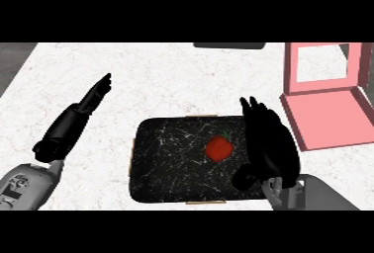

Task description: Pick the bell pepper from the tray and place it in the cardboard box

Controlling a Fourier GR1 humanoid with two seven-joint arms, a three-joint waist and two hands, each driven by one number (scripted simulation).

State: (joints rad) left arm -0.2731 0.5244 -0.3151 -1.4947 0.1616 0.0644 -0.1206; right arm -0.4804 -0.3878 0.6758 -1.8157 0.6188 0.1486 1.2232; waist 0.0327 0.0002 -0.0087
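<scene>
Bell pepper (220, 148) is sitting a bit right of the middle of the tray (164, 168), a small red thing with a green stem poking up, and nothing is holding it yet. The right hand (269, 143) is just beside it, over the tray's right edge, fingers stretched out straight and pointing away from the robot, so it's open and not wrapped around anything. It's hard to say whether it actually touches the pepper, but it looks like there's a sliver of dark tray between them. So this reads as the reach/approach step, pre-grasp. The next move probably calls for the hand to shift sideways toward the tray's center and curl its fingers and thumb around the pepper, then lift and carry it away to the right of the tray, where the pink cardboard box (329, 116) sits open with its flap up. The pepper's small and rounded, so it could roll if it gets nudged first. The left hand (97, 93) is well off to the left of the tray, fingers straight, just resting there. All of this sits on a white marbled counter (175, 79), with a dark object (228, 45) at the edge beyond the tray.
</scene>
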